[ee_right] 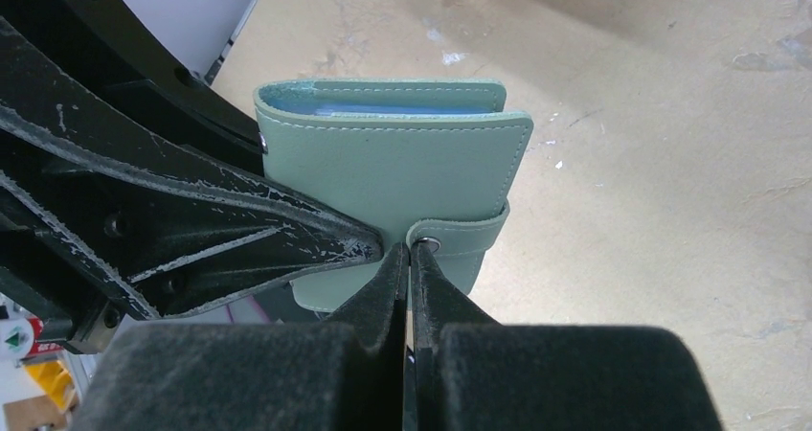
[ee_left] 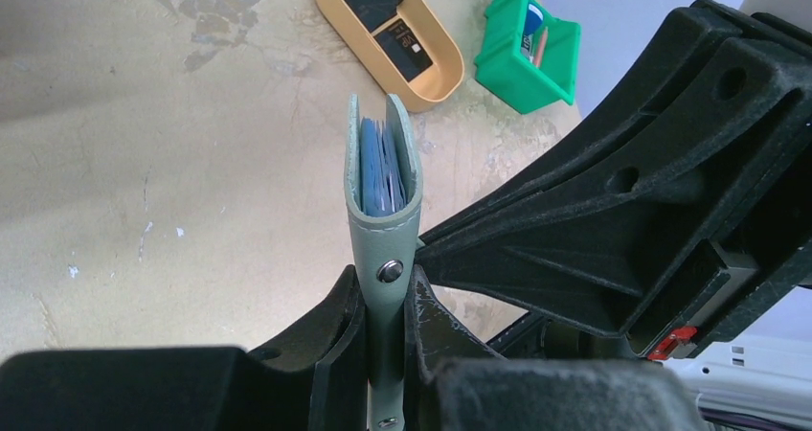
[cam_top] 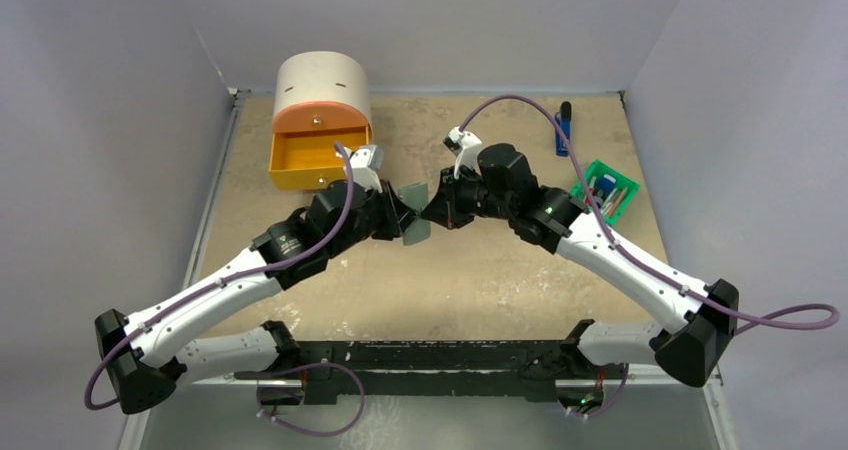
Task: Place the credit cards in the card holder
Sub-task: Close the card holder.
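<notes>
While the card holder [ee_left: 381, 235] is clamped edge-on between the fingers [ee_left: 337, 350] of the left gripper [ee_left: 385, 302], it is kept folded and raised above the table [ee_left: 144, 163]. Its folded spine is held deep between those fingers, and its open end points away from them. Paler blue pockets are seen in the narrow gap at that far end.

In the right wrist view, the broad grey-green face of the holder [ee_right: 393, 168] is turned toward the right gripper [ee_right: 410, 254]. The fingers [ee_right: 372, 302] of that gripper are pressed together with no gap, and their tips are set against the snap tab, right at its metal stud. Whether any of the tab is pinched between them cannot be told.

Well beyond the left fingertips, past the holder's open end, a tan oval tray [ee_left: 448, 79] is seen on the table. Two black credit cards [ee_left: 404, 50] lie flat inside it, end to end. A green bin [ee_left: 507, 67] stands near the tray.
</notes>
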Controlling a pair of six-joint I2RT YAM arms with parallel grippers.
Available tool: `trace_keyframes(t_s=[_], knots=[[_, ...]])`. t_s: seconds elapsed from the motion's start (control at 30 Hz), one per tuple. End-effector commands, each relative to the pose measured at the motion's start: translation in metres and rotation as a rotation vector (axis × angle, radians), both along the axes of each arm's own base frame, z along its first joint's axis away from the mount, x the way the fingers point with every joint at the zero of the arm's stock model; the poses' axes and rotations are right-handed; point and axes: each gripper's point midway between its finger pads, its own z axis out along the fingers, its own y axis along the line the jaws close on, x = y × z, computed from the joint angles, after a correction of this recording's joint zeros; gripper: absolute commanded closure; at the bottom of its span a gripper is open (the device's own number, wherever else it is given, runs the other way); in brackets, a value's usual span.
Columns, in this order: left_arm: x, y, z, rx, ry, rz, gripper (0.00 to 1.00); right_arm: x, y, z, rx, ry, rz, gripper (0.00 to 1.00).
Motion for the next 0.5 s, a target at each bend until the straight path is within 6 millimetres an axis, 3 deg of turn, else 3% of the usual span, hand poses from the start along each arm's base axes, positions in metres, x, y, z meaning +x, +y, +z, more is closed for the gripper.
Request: trace_keyframes(t_s=[0.0,0.2,0.4,0.43,0.47], knots=[[-0.052,-0.059,0.104,-0.395,-0.095,-0.316,1.00,-0.004,0.036,0.035,0.128,-0.070,0.091,1.00],[-0.052,-0.059,0.104,-0.392,-0.097,-0.314,1.00,-0.005,0.036,0.035,0.128,-0.072,0.092,1.00],[-0.042,-0.043,0.097,-0.312,-0.130,-0.238,1.00,-0.011,0.029,0.037,0.123,-0.078,0.097,1.00],[-0.041,-0.039,0.095,-0.293,-0.136,-0.226,1.00,-0.014,0.027,0.037,0.121,-0.074,0.102,0.97],[-0.036,-0.033,0.094,-0.271,-0.148,-0.186,1.00,-0.017,0.025,0.038,0.119,-0.067,0.109,0.88]])
